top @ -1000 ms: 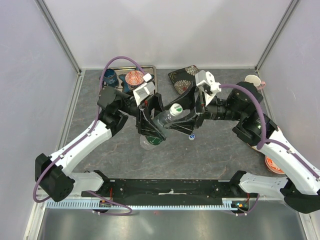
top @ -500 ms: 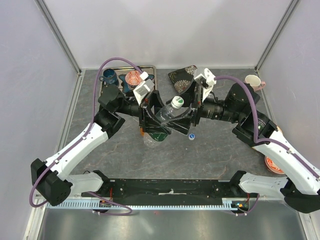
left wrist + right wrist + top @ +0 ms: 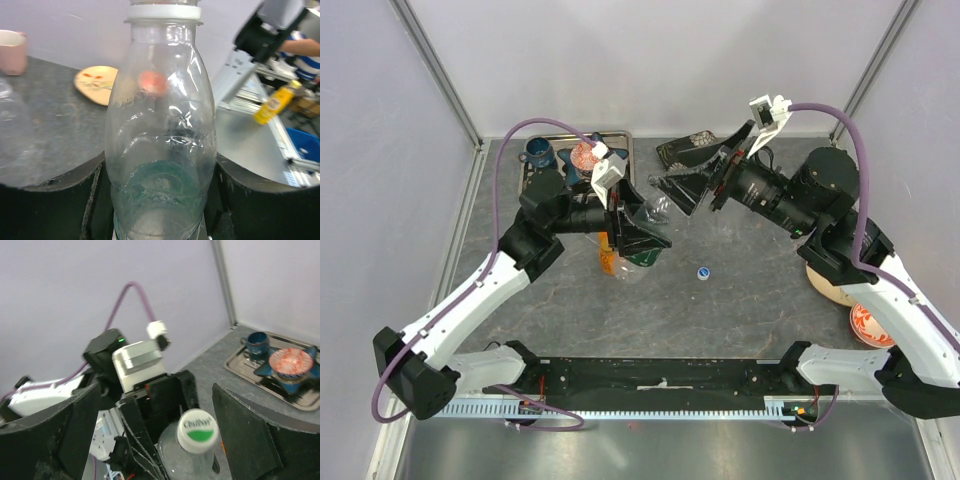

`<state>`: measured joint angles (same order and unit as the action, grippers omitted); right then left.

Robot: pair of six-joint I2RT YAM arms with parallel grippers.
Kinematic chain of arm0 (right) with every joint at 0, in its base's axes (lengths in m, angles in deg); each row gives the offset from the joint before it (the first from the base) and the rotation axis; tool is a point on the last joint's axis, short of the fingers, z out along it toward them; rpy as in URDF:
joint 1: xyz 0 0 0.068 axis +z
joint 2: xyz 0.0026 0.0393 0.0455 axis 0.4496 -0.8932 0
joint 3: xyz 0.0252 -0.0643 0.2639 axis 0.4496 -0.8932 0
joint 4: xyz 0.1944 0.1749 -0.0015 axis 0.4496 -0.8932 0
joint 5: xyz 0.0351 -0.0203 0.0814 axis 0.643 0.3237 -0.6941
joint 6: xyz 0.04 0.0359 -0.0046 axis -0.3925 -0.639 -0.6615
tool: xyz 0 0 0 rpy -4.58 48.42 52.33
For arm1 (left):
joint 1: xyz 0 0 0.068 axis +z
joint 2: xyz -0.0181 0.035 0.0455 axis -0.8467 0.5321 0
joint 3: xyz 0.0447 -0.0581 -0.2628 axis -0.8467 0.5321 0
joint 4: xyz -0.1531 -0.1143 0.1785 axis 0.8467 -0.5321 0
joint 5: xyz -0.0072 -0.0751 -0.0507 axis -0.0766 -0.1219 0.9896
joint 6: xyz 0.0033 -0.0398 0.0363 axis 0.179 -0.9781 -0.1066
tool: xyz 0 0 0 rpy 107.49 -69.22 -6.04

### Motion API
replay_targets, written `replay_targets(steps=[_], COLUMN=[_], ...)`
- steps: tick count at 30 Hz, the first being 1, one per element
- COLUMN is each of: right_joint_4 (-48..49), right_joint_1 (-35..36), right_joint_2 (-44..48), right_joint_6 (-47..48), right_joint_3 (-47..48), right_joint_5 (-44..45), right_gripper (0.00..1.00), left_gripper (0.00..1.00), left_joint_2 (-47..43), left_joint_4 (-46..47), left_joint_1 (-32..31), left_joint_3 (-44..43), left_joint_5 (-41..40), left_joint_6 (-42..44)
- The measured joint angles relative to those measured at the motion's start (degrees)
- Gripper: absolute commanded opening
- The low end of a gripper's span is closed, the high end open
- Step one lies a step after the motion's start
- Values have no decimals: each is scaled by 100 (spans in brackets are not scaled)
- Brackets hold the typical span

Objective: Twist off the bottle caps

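Noting the green-and-white round plastic screw cap point(image 3: 198, 430) sitting on the neck of a clear plastic bottle point(image 3: 161, 130), not yet off. Clamping that bottle around its lower body with the left fingers point(image 3: 45, 210), keeping it tilted over the grey tabletop point(image 3: 750, 290). Spreading the right fingers point(image 3: 250, 440) wide just beyond the bottle's cap end, apart from the cap. Showing a small blue-and-white round cap point(image 3: 703, 272) lying loose on the tabletop, right of the bottle. Showing a metal tray point(image 3: 620, 133) behind the bottle's left, carrying a blue mug point(image 3: 538, 153) and a red patterned bowl point(image 3: 587, 155).
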<state>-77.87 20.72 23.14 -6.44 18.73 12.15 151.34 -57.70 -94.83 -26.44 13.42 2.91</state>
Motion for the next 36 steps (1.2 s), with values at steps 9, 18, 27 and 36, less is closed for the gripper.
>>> replay_targets(steps=[9, 18, 27, 36], right_joint_4=[-326, -417, -437, -490], right_joint_1=[-2, -2, -2, 0], right_joint_2=[4, -151, -549, -717], right_joint_6=[-365, -605, -774, -804], right_joint_3=[0, 46, 144, 144], right_joint_5=[1589, 2002, 2033, 2039], right_gripper=[98, 98, 93, 82], left_gripper=[43, 42, 42, 42], left_joint_2=[-579, -767, -756, -750], left_joint_4=[-601, -772, -890, -931], left_joint_1=[-426, -1014, -1353, -1397], left_joint_3=[17, 236, 256, 256], left_joint_5=[-2382, -4483, -5779, -6116], left_joint_6=[1099, 1910, 2396, 2527])
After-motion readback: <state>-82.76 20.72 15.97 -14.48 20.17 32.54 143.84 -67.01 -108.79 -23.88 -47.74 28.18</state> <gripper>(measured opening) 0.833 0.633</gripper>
